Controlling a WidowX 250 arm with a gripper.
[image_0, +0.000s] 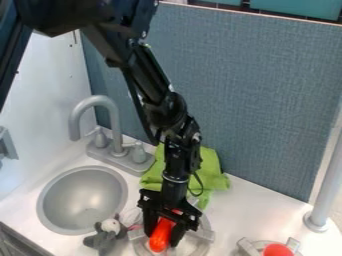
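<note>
From my station, I'm seeing the sink (83, 200) showing a smooth, softly shining metallic grey, the towel (216, 172) looking like matt cloth, the partition (254, 95) appearing fabric-rough, and the orange-red object (160, 236) seemingly presenting glossy plastic.
</note>
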